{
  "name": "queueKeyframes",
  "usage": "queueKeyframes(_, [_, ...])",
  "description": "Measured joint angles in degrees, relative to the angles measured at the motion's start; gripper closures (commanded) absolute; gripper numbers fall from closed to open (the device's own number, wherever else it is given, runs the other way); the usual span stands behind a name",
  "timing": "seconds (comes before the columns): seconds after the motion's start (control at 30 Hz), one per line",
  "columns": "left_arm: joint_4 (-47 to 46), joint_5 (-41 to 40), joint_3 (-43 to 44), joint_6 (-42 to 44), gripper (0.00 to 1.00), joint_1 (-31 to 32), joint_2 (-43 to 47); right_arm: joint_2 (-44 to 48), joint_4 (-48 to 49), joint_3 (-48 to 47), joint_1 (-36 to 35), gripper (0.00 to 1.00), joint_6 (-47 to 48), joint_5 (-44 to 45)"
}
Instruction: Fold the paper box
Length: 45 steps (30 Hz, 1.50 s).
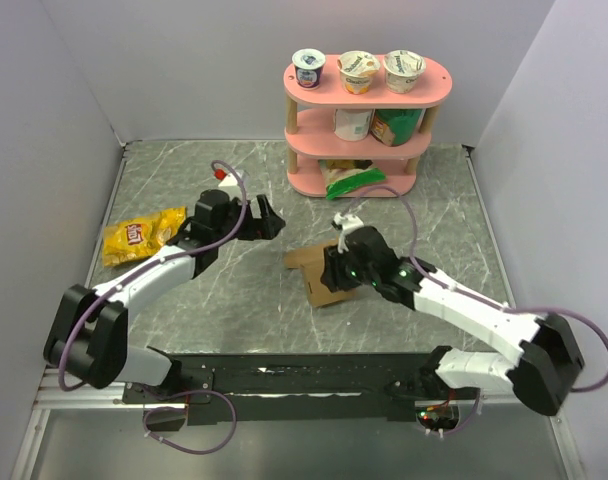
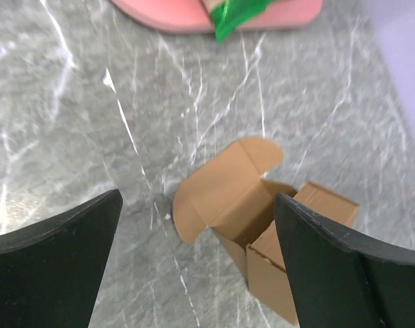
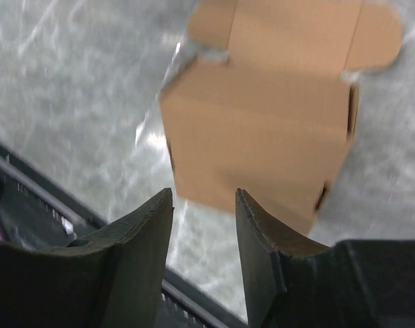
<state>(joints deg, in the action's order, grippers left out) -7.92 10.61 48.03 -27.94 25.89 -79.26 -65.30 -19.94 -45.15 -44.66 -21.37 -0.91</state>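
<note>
The paper box is plain brown cardboard, partly folded into a small box, and lies on the marble table right of centre. Its lid flap with rounded ears lies flat and open, and the body stands in front of it. My left gripper hovers to the box's upper left, open wide, and the box shows between its fingers from above. My right gripper hovers over the box, reaching in from the right. In the right wrist view its jaws stand narrowly apart with nothing between them, and the box is just beyond the tips.
A pink three-tier shelf with yogurt cups stands at the back, and a green bag sticks out of its bottom tier. A yellow snack bag lies at the left. The black mounting rail runs along the near edge.
</note>
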Motion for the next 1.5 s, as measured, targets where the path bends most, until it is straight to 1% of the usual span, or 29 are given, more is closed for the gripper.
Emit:
queueKeyframes(0.1, [-1.16,-0.07,-0.94,-0.68,0.01,-1.01,1.57,-5.79,0.9,-4.74,1.05,0.52,0.68,0.68])
queueKeyframes(0.23, [-1.53,0.11,-2.69,-1.51,0.01,-2.12,1.53,-12.61,1.55,-8.52,2.6,0.53,1.7,0.61])
queueKeyframes(0.4, [-1.77,0.46,-3.78,-1.9,0.01,-2.73,1.09,-20.87,4.28,-9.49,3.48,0.53,2.38,-0.02])
queueKeyframes(0.53, [-2.14,1.03,-3.78,-1.92,0.01,-2.73,0.96,-24.61,6.08,-11.37,3.8,0.56,2.56,-0.39])
queueKeyframes(0.6, [-2.51,1.42,-3.89,-1.92,0.01,-2.73,0.92,-26.95,7.23,-13.16,3.82,0.56,2.99,-0.76])
queueKeyframes(0.63, [-3.13,1.64,-4.28,-1.95,0.02,-2.73,0.9,-28.06,7.74,-13.9,3.85,0.55,3.32,-1.11])
queueKeyframes(0.7, [-4.39,2.45,-5.68,-2.4,0.07,-2.75,0.9,-28.59,9.62,-14.14,4.09,0.54,4.28,-2.05])
queueKeyframes(0.73, [-5.14,2.97,-6.71,-2.95,0.12,-2.78,0.9,-28.59,10.56,-13.73,4.2,0.53,5.03,-2.78])
queueKeyframes(0.8, [-5.68,3.54,-9.16,-3.74,0.13,-2.78,0.9,-28.0,12.83,-12.09,4.46,0.52,7.3,-5.22])
queueKeyframes(0.83, [-5.9,3.54,-10.16,-4.15,0.2,-2.78,0.87,-27.43,13.66,-11.32,4.76,0.52,8.74,-6.67])
queueKeyframes(0.97, [-8.28,3.63,-16.28,-7.28,0.36,-2.8,0.87,-25.27,16.35,-7.78,5.25,0.52,14.67,-12.17])
queueKeyframes(1.0, [-9.14,3.82,-17.9,-8.44,0.44,-2.84,0.87,-24.68,16.48,-7.06,5.22,0.52,15.58,-13.27])
queueKeyframes(1.03, [-10.23,4.13,-19.43,-9.62,0.56,-2.84,0.7,-23.87,16.61,-6.14,5.22,0.52,16.7,-14.62])
queueKeyframes(1.07, [-11.34,4.26,-20.7,-10.82,0.59,-2.84,0.55,-23.08,16.61,-5.27,5.22,0.52,17.49,-15.96])
queueKeyframes(1.17, [-15.61,4.59,-24.15,-14.25,0.62,-2.89,-1.03,-21.4,16.65,-3.21,5.22,0.52,19.98,-19.76])
queueKeyframes(1.27, [-19.32,5.25,-24.74,-17.25,0.7,-2.89,-4.09,-20.74,16.59,-2.38,5.22,0.52,21.99,-22.58])
queueKeyframes(1.33, [-23.78,6.62,-24.83,-19.87,0.76,-2.91,-6.97,-20.37,16.72,-1.92,5.22,0.52,22.67,-23.47])
queueKeyframes(1.5, [-37.16,11.19,-26.84,-27.1,0.81,-2.93,-15.41,-20.11,16.7,-1.6,5.22,0.52,23.56,-24.3])
